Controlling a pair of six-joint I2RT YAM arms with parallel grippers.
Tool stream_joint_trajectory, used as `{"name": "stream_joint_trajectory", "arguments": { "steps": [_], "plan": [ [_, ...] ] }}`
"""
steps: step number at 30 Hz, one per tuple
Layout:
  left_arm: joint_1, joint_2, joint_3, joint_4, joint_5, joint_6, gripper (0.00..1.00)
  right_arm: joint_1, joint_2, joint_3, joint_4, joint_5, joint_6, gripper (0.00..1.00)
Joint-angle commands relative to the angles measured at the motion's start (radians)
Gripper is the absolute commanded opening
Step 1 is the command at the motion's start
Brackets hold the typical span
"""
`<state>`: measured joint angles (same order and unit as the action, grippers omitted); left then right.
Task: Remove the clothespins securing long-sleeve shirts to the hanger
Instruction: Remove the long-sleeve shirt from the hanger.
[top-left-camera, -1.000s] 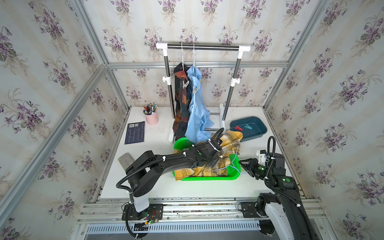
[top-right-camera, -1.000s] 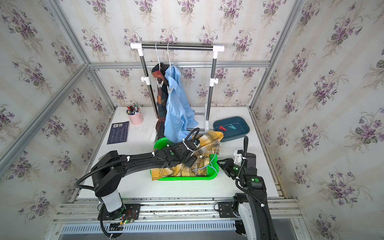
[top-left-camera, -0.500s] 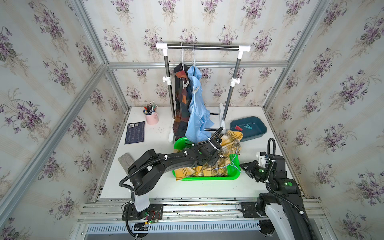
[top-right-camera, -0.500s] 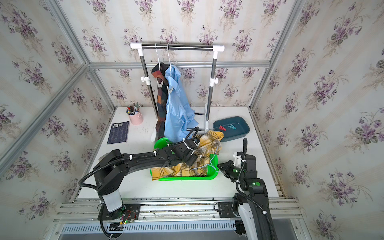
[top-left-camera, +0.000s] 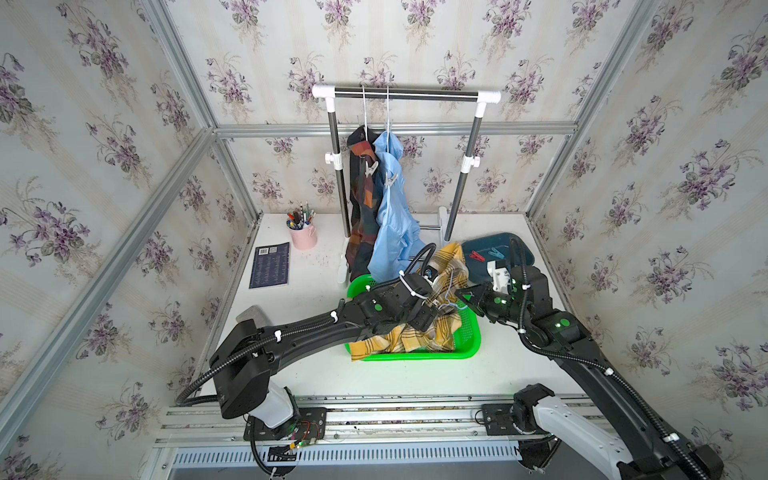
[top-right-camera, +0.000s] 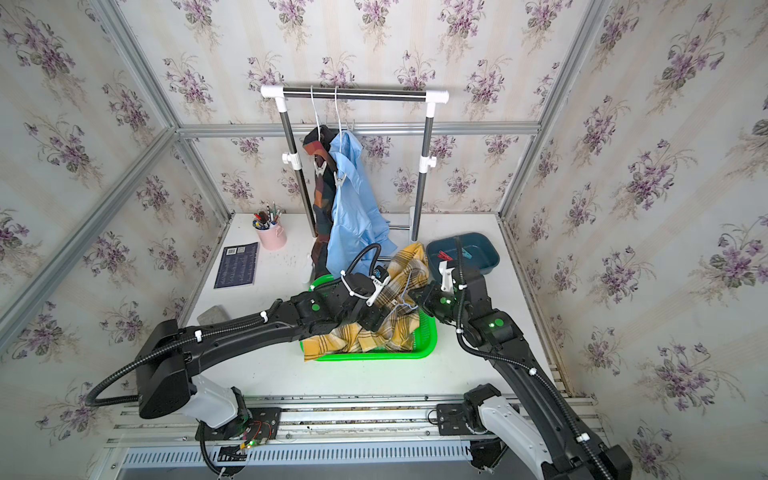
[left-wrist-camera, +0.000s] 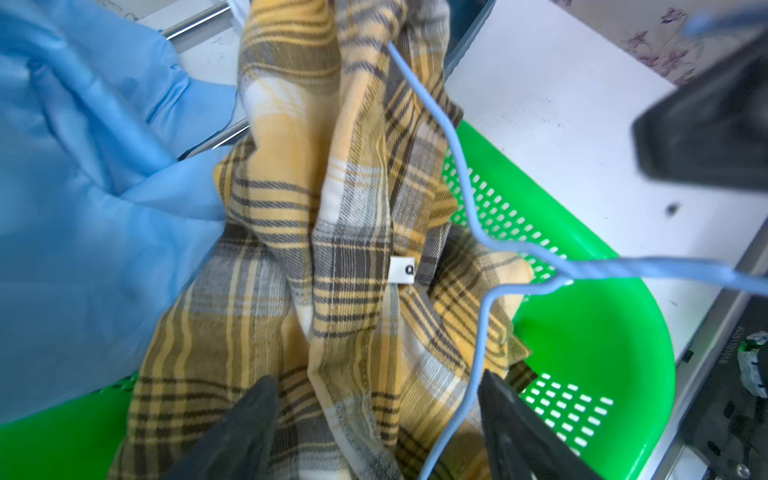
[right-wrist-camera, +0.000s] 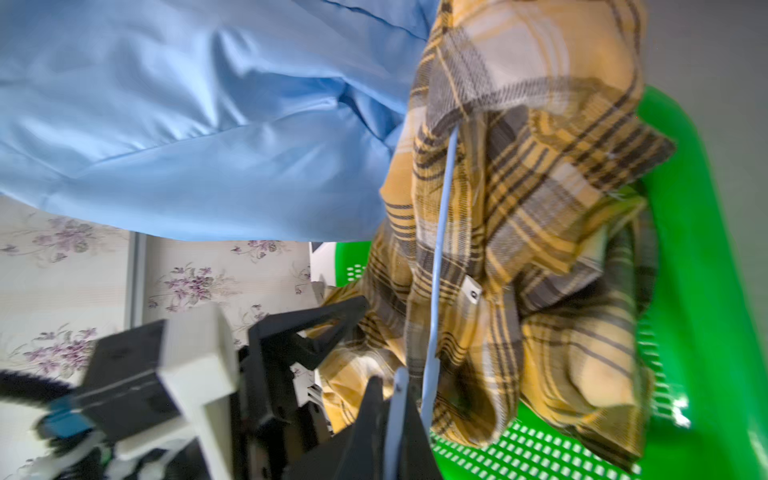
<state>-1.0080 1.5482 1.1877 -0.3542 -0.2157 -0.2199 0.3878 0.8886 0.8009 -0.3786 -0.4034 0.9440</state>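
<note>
Loosely crumpled plaid shirt (left-wrist-camera: 353, 249), thin blue hanger (left-wrist-camera: 454, 143)

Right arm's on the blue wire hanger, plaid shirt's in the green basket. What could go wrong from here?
1. The right gripper is shut on the thin light-blue wire hanger; the wire may slip or twist when pulled.
2. The left gripper stands open astride the yellow-and-grey plaid shirt and that wire; closing could pinch both, trapping the hanger.
3. The hanging plain light-blue shirt lies beside the plaid one and might get dragged along.
</note>
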Motion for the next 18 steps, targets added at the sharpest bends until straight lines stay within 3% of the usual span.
{"name": "stream_joint_trajectory", "arguments": {
  "steps": [1,5,10,15,18],
  "plan": [
    [0.002,-0.009,0.002,-0.103,-0.078,-0.071,0.79,0.011,0.020,0.048,0.075,0.067,0.032,0.00],
    [0.002,-0.020,-0.009,-0.120,-0.044,-0.109,0.79,0.013,0.031,0.085,0.075,0.073,0.027,0.00],
    [0.002,0.009,-0.001,-0.160,-0.109,-0.145,0.75,0.012,0.023,0.102,0.070,0.076,0.020,0.00],
    [-0.004,-0.027,-0.015,-0.211,-0.157,-0.178,0.58,0.013,0.019,0.115,0.045,0.115,-0.010,0.00],
    [-0.009,-0.073,-0.039,-0.233,-0.166,-0.194,0.39,0.012,0.034,0.113,0.062,0.121,-0.020,0.00]
  ]
}}
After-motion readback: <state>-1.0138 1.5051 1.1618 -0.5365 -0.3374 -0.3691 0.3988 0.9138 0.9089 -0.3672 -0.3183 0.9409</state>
